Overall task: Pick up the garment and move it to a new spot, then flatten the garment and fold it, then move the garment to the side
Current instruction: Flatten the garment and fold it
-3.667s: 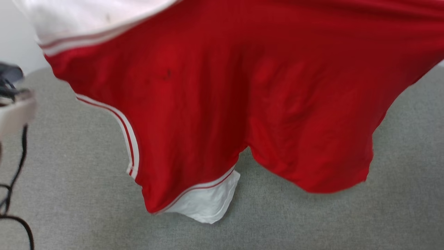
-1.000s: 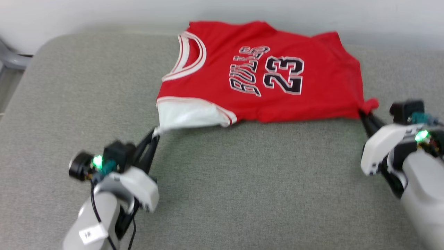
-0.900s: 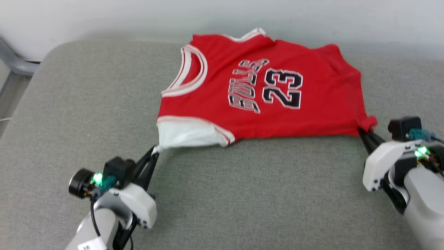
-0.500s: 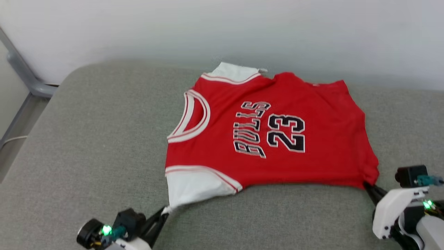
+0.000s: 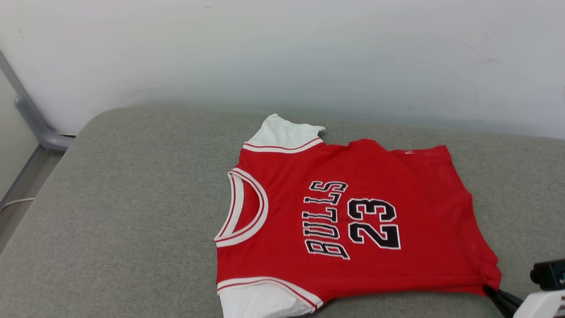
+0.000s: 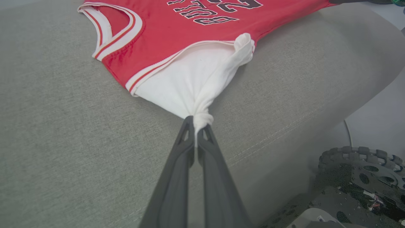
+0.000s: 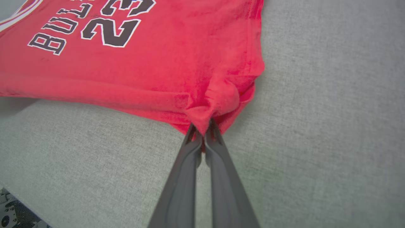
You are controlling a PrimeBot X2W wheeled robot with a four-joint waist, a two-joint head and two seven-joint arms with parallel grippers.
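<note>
left gripper (image 6: 197, 122): fingers (image 6: 175, 177) pressed together, tips pinching the bunched white sleeve end of the garment (image 6: 164, 34). Arm low, fingers nearly level with the surface.
right gripper (image 7: 202, 126): fingers closed tight, tips clamped on a puckered red hem corner.
Head view: right gripper's dark fingers and white wrist housing (image 5: 545, 307) at lower right corner, pointing up-left.

Jersey (image 5: 423, 194), red face: black, white-outlined lettering (image 5: 324, 218) reads "BULLS"; number (image 5: 374, 223) beside it reads "23". Both run sideways in head view. Right wrist view confirms "23"; the word is cut at the frame edge.
</note>
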